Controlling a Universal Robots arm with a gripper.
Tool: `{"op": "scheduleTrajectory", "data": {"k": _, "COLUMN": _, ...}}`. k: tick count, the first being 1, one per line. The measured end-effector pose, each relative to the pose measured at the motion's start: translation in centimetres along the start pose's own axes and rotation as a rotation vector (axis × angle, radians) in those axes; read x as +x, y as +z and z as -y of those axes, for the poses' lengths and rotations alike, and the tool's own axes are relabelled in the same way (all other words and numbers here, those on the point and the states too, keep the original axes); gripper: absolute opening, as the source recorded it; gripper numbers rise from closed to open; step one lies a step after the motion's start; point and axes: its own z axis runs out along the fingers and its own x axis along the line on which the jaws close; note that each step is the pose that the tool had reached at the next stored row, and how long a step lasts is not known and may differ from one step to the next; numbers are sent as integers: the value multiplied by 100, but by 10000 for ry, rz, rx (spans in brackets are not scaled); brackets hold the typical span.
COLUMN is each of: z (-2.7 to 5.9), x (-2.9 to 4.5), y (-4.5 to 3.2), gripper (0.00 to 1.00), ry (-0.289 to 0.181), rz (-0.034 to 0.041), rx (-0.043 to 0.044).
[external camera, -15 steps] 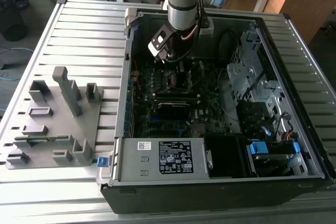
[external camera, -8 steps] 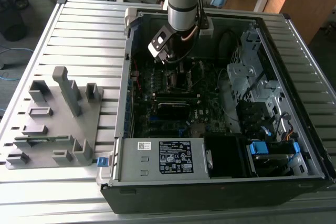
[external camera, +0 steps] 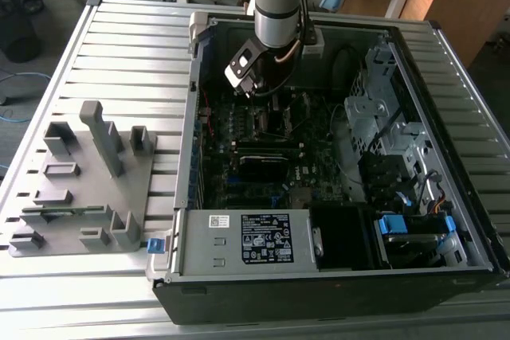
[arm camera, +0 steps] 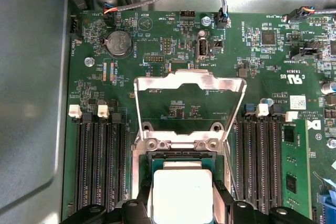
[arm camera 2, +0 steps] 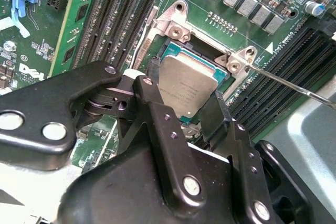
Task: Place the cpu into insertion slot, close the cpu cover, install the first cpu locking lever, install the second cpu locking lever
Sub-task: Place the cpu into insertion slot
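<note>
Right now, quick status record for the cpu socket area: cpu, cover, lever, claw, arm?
cpu: at the socket, metal top up; fully seated or not, unclear
cpu cover: open, tilted up off the socket
locking lever: thin rod, swung out away from the socket
claw: right at the cpu; grip unclear
arm: reaching down into the open computer case

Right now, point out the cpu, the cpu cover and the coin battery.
cpu [arm camera: 181, 192]: first wrist view, middle of its metal top.
cpu cover [arm camera: 189, 81]: first wrist view, free-end bar of the open frame.
coin battery [arm camera: 116, 42]: first wrist view, centre of its face.
</note>
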Motion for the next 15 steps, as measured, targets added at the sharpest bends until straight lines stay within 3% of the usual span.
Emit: {"op": "scheduleTrajectory", "data": {"k": 15, "z": -10, "x": 0, "y": 1, "gripper": 54, "ry": 0, "rz": 0, "rx": 0}}
